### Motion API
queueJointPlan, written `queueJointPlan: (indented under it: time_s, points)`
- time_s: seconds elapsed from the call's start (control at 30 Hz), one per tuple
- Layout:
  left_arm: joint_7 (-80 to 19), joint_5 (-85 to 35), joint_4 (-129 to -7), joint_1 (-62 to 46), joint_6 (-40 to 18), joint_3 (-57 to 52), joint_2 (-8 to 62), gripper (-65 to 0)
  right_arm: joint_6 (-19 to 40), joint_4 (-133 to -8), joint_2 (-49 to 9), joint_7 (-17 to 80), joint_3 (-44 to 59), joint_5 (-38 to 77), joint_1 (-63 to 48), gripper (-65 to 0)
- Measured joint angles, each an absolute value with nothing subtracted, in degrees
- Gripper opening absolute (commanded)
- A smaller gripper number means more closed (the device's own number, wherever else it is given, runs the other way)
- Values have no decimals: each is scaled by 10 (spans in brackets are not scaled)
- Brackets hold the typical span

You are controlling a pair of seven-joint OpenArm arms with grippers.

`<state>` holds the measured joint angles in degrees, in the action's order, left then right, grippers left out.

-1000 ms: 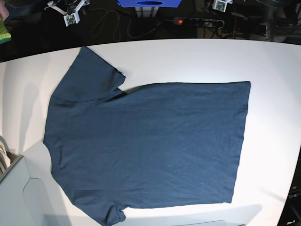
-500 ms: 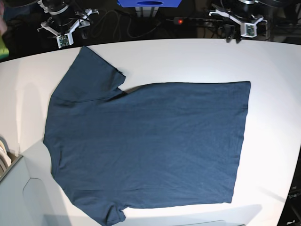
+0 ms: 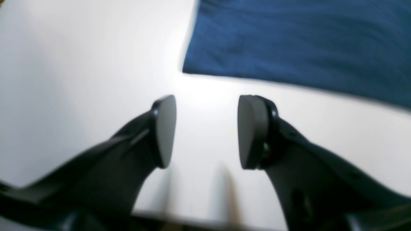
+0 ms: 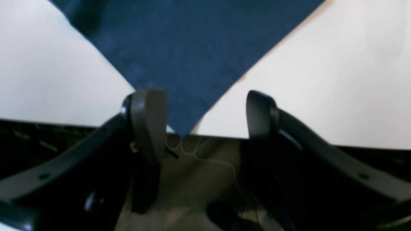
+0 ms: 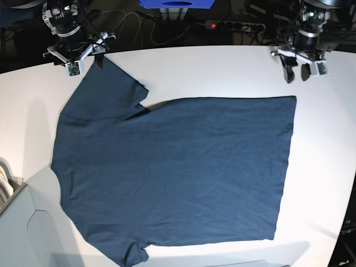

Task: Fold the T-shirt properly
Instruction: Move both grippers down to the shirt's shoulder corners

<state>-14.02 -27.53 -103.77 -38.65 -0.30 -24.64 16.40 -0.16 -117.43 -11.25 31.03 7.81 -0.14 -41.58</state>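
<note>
The dark navy T-shirt (image 5: 172,167) lies flat on the white table (image 5: 222,72), collar side at the left and hem at the right. My right gripper (image 5: 95,54) hovers at the far-left sleeve tip. In the right wrist view that gripper (image 4: 205,118) is open and the T-shirt's (image 4: 186,48) pointed sleeve corner lies between the fingers (image 4: 149,122), at the table's edge. My left gripper (image 5: 296,73) is open above bare table, just beyond the far hem corner. In the left wrist view that gripper (image 3: 207,131) holds nothing and the T-shirt (image 3: 305,41) is ahead of it.
Behind the table's far edge sit a power strip (image 5: 233,25) with a red light, cables and a blue box (image 5: 178,4). A grey bin (image 5: 16,222) stands at the near-left corner. The table's right edge (image 5: 347,222) runs close to the hem.
Both arms have moved in from beyond the far edge over the table, the right one to the sleeve tip and the left one near the hem corner. Both jaws have widened.
</note>
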Motion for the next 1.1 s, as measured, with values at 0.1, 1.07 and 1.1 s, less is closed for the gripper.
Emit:
queueJointPlan:
  time_s: [0.1, 1.07, 1.1]
  points:
    - [-173, -273, -1012, -334, -1, -273, 152, -336, -1, -1174, -112, 315, 78, -2, -416, -280]
    - [-160, -269, -821, -173, -1, -206, 157, -362, -1, -1174, -112, 311, 77, -2, -415, -280]
    - [-159, -270, -821, -173, -1, -204, 157, -379, -1, -1174, -112, 311, 77, -1, -415, -280]
